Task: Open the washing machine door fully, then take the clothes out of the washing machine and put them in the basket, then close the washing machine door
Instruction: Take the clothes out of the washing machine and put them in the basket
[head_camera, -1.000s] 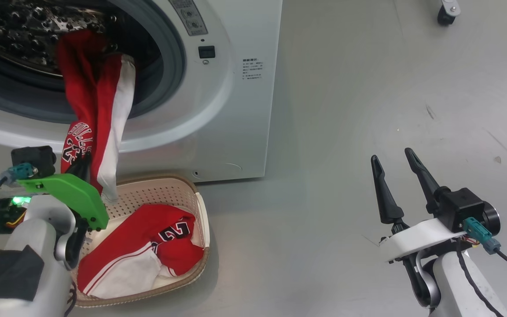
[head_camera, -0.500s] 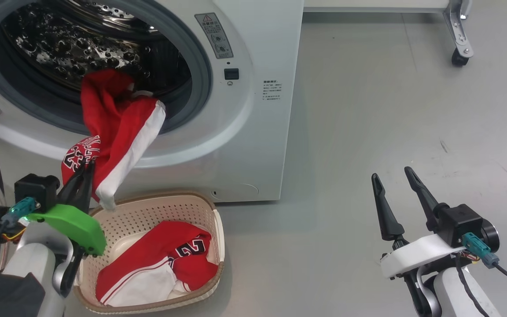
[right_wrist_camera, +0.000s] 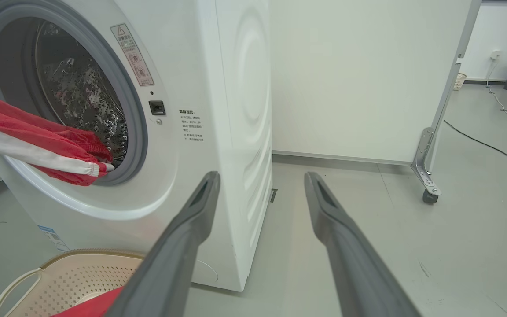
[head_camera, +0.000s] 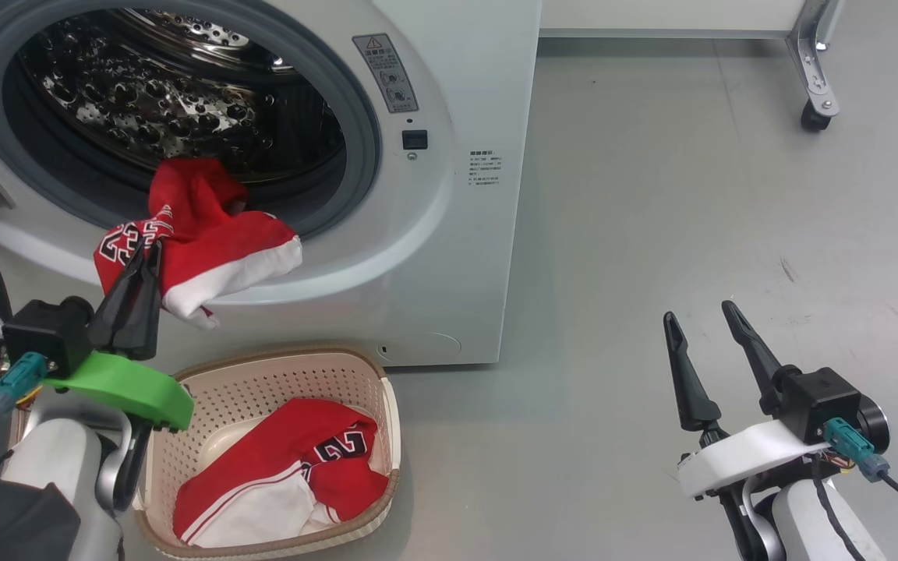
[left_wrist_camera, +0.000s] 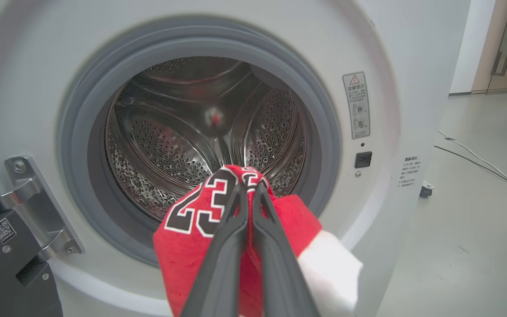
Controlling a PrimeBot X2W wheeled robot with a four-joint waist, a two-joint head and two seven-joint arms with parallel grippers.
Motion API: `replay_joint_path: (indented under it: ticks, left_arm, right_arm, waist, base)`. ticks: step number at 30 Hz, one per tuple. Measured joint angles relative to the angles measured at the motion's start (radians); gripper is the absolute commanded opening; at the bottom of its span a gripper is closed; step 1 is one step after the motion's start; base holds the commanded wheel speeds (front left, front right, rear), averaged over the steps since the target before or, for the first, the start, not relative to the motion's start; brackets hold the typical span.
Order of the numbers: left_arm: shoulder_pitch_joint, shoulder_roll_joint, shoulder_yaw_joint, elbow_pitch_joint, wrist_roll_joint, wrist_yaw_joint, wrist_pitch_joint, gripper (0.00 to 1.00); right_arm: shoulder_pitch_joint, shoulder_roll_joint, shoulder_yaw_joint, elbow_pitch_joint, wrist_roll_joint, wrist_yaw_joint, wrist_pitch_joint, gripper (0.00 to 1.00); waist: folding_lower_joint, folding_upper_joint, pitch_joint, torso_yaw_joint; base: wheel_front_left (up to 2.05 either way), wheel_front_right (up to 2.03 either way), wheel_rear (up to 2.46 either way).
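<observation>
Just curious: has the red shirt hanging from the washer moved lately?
Yes: the red shirt in the left hand rose; its hem now hangs above the basket rim.

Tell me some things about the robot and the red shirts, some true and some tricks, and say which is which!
1. The left hand is pinching a numbered shirt. True.
2. The right hand holds a shirt too. False: its fingers are spread apart with nothing between them.
3. The basket is empty. False: a red and white shirt lies inside it.
4. The numbered shirt hangs out over the front lip of the washing machine. True.
</observation>
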Motion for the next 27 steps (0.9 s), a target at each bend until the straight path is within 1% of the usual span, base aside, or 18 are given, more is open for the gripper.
replay_joint_path:
  ticks: [6,16,21,27]
  left_arm:
    - [0.002,-0.015,0.04,-0.082,0.003,0.017,-0.003,0.0]
    - [0.046,-0.018,0.056,-0.161,0.017,0.034,-0.003,0.0]
    - [0.07,-0.021,0.045,-0.165,0.023,0.034,-0.003,0.0]
    - [0.117,-0.028,-0.005,-0.126,0.024,0.024,0.0,0.0]
  right_arm:
    - [0.007,0.001,-0.004,-0.005,0.0,0.0,0.0,1.0]
    - [0.016,0.006,-0.002,-0.012,0.0,0.001,0.0,1.0]
    - [0.016,0.007,-0.005,-0.02,0.0,0.001,0.0,1.0]
    - [0.016,0.008,-0.005,-0.024,0.0,0.001,0.0,1.0]
  waist:
    - [0.0,0.0,0.0,-0.001]
    - [0.0,0.0,0.013,-0.007]
    - [0.0,0.0001,0.031,-0.012]
    - [0.0,0.0,0.05,-0.015]
  base:
    - [0.0,0.0,0.0]
    - [0.0,0.0,0.0]
    - [0.0,0.0,0.0]
    - [0.0,0.0,0.0]
